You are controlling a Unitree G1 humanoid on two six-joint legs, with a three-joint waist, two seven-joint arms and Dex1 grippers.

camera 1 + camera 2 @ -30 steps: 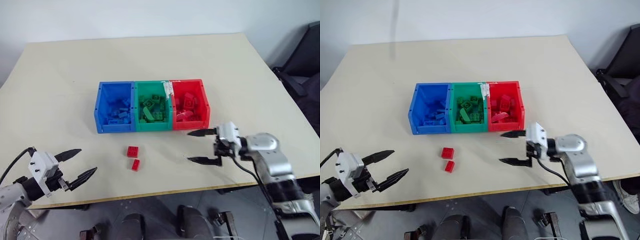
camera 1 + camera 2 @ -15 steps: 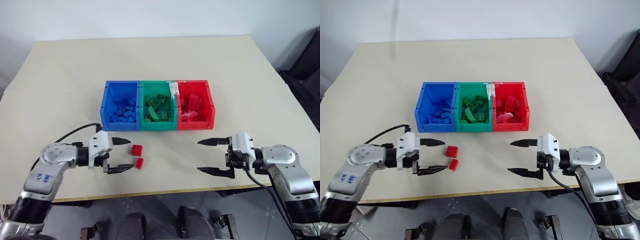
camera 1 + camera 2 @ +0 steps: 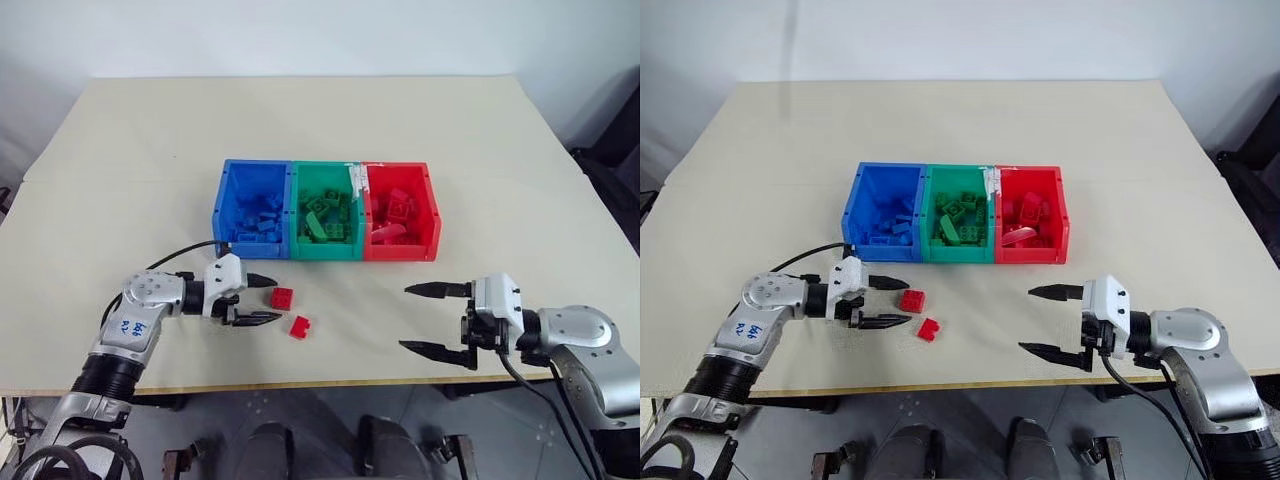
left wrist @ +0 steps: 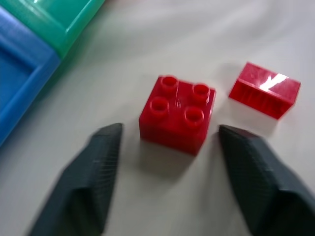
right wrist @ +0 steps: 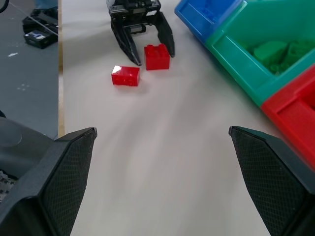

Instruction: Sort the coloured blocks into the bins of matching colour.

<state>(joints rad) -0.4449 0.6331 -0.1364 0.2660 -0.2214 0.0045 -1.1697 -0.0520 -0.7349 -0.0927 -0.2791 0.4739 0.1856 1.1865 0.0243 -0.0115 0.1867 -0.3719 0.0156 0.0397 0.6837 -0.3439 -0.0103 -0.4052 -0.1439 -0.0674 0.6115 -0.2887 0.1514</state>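
A pale beige tabletop (image 3: 150,150) is filling most of the room in front of me, with a plain white wall rising behind its far edge and grey floor showing under its near edge. Something dark is sitting off the right side, too cut off to identify.

Three joined bins are sitting in a row near the middle: the blue bin (image 3: 226,200) on the robot's left, the green bin (image 3: 325,251), then the red bin (image 3: 432,215). Each is holding bricks of its own colour.

Two red bricks are lying loose on the bare tabletop in front of the blue and green bins. The square brick (image 3: 282,297), studs up, is lying just beyond the tips of the left hand (image 3: 263,300), not gripped; in the left wrist view a gap is showing on each side between its fingers (image 4: 93,172) and the brick. That hand is standing partly open, pointing along the surface. The small brick (image 3: 299,326) is lying on its side just beside the square one, nearer the table's front edge.

The right hand (image 3: 433,320) is hovering low over the tabletop in front of the red bin, well apart from the bricks, its fingers spread wide and holding nothing.
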